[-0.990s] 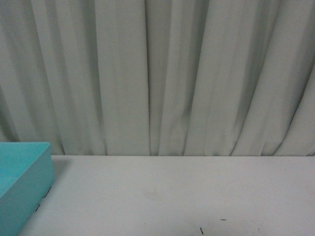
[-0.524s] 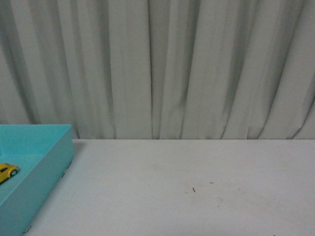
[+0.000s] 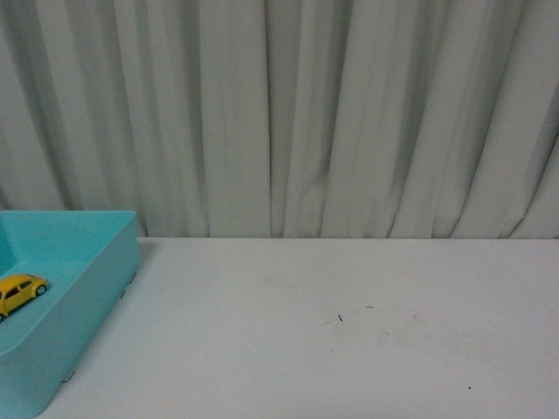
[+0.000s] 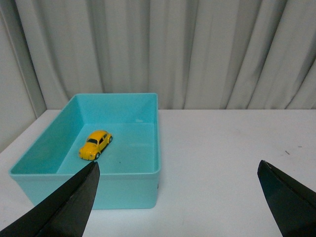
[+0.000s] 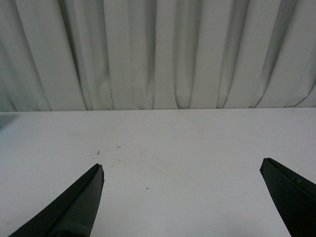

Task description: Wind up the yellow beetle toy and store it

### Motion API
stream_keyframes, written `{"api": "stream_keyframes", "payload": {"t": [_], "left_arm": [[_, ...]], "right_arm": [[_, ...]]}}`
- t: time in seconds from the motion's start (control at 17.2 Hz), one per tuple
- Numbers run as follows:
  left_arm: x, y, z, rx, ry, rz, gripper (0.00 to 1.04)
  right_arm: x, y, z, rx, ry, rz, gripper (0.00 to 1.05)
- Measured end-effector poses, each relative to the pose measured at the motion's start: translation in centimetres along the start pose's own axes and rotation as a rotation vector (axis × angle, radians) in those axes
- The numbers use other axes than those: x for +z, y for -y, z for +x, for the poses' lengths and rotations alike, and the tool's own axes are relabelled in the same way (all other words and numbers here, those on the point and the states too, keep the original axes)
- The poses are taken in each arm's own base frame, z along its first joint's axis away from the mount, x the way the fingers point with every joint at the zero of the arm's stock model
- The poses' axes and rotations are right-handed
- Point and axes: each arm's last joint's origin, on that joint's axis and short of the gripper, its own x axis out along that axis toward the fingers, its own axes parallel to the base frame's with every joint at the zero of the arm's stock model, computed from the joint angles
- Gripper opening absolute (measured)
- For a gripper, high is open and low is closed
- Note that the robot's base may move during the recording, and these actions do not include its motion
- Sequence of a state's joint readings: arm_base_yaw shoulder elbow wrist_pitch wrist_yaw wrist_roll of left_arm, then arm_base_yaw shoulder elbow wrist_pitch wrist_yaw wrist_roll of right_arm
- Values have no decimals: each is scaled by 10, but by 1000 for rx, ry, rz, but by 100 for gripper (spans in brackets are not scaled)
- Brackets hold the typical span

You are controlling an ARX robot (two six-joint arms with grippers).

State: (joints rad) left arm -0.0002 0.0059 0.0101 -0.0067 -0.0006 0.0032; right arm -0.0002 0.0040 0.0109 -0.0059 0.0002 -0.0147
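The yellow beetle toy (image 3: 21,291) is a small glossy yellow car. It rests on the floor of a turquoise box (image 3: 96,271) at the left edge of the front view. In the left wrist view the yellow beetle toy (image 4: 96,144) lies inside the turquoise box (image 4: 148,123), beyond the fingertips. My left gripper (image 4: 177,170) is open and empty, held back from the box's near wall. My right gripper (image 5: 181,168) is open and empty over bare white table. Neither arm shows in the front view.
A white table (image 3: 349,332) runs across the front view with a few small dark specks (image 3: 340,318). Grey pleated curtains (image 3: 306,113) hang behind the table's far edge. The specks also show in the right wrist view (image 5: 98,152).
The front view has shifted: the turquoise box has come further into view at the left and the yellow toy inside it now shows. The table's far edge sits higher in the picture.
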Motion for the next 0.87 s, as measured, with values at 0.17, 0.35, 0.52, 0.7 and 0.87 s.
{"api": "stream_keyframes", "payload": {"t": [0.17,0.35,0.52,0.7,0.87], "left_arm": [[1,0,0,0,5,0,98],[0,0,0,0,4,0,98],[0,0,0,0,4,0,98],[0,0,0,0,4,0,98],[0,0,0,0,4,0,98]], "right_arm": [[0,0,0,0,4,0,98],[0,0,0,0,3,0,98],[0,0,0,0,3,0,98],[0,0,0,0,3,0,98],[0,0,0,0,3,0,98]]}}
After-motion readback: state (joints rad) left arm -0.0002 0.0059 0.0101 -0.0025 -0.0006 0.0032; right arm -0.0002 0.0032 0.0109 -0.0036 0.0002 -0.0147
